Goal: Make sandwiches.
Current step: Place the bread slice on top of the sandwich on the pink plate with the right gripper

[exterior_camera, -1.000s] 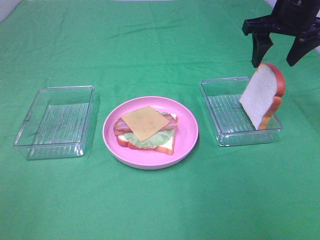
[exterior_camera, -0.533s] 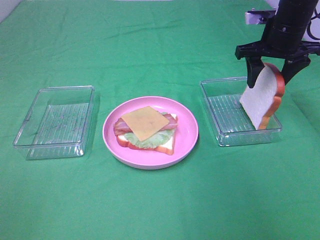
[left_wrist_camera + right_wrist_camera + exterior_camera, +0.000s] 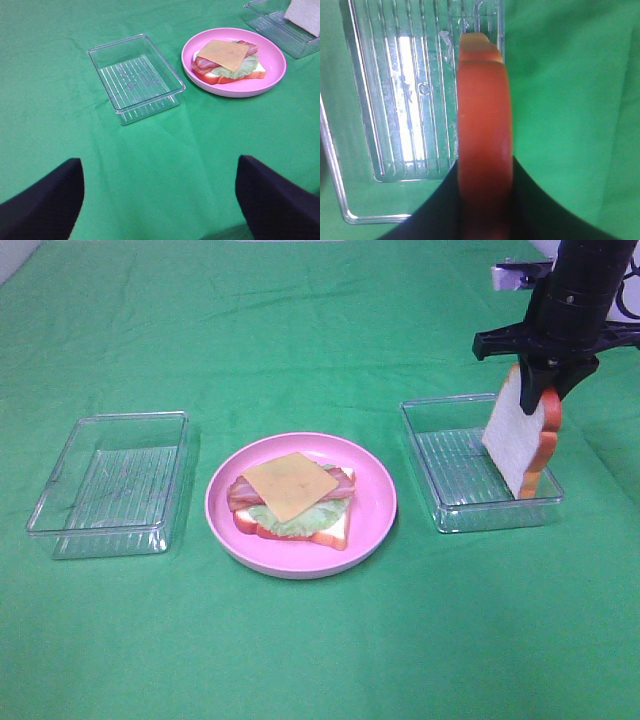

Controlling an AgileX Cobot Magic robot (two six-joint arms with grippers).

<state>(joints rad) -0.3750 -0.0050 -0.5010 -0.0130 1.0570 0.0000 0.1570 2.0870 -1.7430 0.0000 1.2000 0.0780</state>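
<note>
Black right hand [image 3: 548,398] reaching straight down from above at the far right of the green worktop [image 3: 320,640], jaws pinched on the top crust edge of the upright bread slice [image 3: 517,438]. From the right wrist view, orange-brown crust wedged tight between both fingers [image 3: 540,205]. Slice standing tilted, lower edge inside the right clear tray [image 3: 455,475], against its right wall. Left hand [image 3: 160,197] held high over the near worktop, fingers spread wide, gripping nothing. Between the two trays, pink plate [image 3: 375,510] carrying the open sandwich [image 3: 292,498]: bread, lettuce, bacon, cheese uppermost. Left clear tray [image 3: 110,485] beside the plate.
</note>
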